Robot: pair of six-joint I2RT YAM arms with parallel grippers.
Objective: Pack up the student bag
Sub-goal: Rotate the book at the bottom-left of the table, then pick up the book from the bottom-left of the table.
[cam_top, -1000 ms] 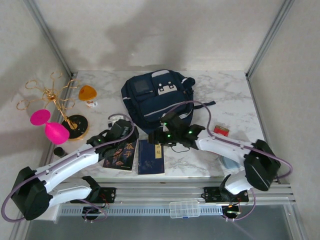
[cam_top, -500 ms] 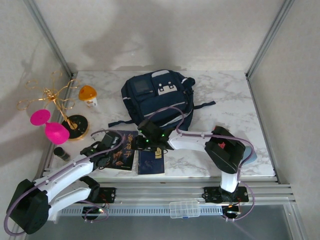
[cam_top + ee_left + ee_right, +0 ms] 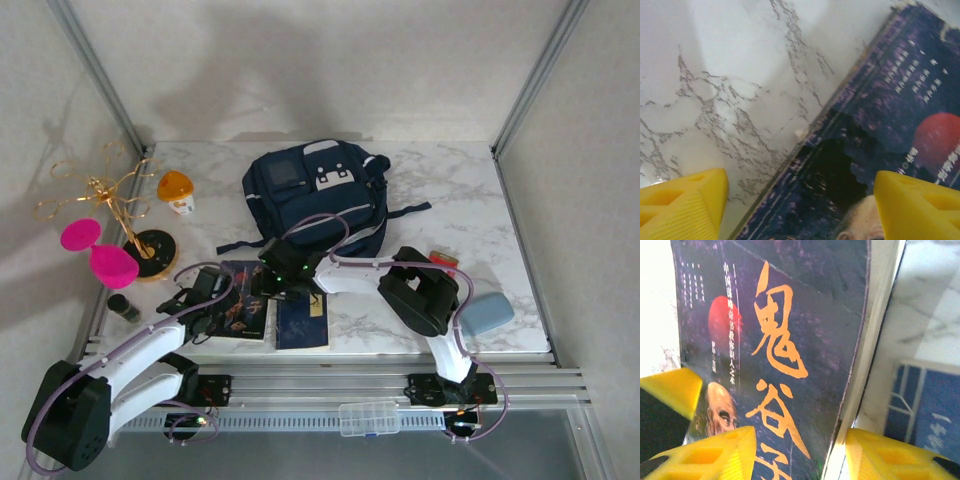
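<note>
Marble covers the table (image 3: pixel 470 190), with pale walls all around. The student bag (image 3: pixel 315 195) lies flat at the back middle, front side up. Its long way runs back to front, with the top end toward the far wall and the bottom end just behind two books. Bare table lies to the right of the bag. The left claw (image 3: pixel 800 200) hangs over the left edge of the dark book (image 3: pixel 880 165), fingers wide apart, holding nothing. The right claw (image 3: pixel 800 455) hangs over that book's right edge, fingers apart too. A blue book (image 3: pixel 302 320) lies just beside it, near the table's front edge.
</note>
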